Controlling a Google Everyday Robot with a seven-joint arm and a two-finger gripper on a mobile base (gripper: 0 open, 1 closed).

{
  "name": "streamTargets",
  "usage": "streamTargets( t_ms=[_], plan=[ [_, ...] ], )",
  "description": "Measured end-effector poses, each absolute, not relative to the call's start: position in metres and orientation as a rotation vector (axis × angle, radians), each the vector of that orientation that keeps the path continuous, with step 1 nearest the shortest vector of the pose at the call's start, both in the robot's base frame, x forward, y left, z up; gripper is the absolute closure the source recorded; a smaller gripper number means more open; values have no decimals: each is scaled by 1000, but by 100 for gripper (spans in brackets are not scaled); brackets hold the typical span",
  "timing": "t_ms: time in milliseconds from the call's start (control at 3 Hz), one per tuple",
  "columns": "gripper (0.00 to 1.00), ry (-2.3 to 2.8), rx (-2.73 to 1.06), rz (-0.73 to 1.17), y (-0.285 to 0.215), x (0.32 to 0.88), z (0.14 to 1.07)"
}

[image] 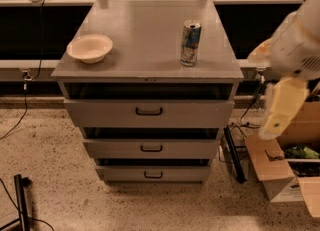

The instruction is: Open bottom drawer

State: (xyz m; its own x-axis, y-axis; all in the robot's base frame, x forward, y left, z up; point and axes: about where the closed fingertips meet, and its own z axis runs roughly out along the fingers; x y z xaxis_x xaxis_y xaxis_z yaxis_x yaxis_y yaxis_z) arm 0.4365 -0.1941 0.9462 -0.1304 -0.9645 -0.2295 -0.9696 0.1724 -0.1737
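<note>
1. The gripper (279, 111) hangs at the right edge of the scene, off the right side of the cabinet (149, 35) and about level with the top drawer (200, 114). It touches nothing. It is wide open.
2. The bottom drawer (190, 174) is the lowest of the three, just above the floor (50, 175) and under the middle drawer (195, 149). Its front looks pushed in, so the task is not yet begun.
3. The deciding relation is that the drawer's handle (153, 174) lies down and to the left of the gripper, well apart from it, at the middle of the drawer front.
4. The handle is a small dark bar whose long axis runs left to right, flat against the front. The drawer should slide out toward the near side.
5. By this reading the gripper must drop almost to the floor, travel left to the cabinet's centre line, and face the front squarely before closing across the bar.
6. Three handles are stacked in one column, so height is what separates them. Stopping too high would land on the middle drawer's handle.
7. A box (280, 175) sits on the floor below the gripper and may crowd the descent.
8. A bowl (90, 48) and a can (190, 43) stand on the cabinet top, away from the path.
</note>
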Motion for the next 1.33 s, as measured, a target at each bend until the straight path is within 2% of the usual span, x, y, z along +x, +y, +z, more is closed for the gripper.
streamTargets(
  t_ms=[333, 1000, 1333],
  plan=[
    [0, 2014, -1911, 125, -162, 413, 863],
    [0, 2028, -1871, 123, -159, 428, 839],
    [0, 2044, -1821, 113, -151, 434, 779]
  ],
)
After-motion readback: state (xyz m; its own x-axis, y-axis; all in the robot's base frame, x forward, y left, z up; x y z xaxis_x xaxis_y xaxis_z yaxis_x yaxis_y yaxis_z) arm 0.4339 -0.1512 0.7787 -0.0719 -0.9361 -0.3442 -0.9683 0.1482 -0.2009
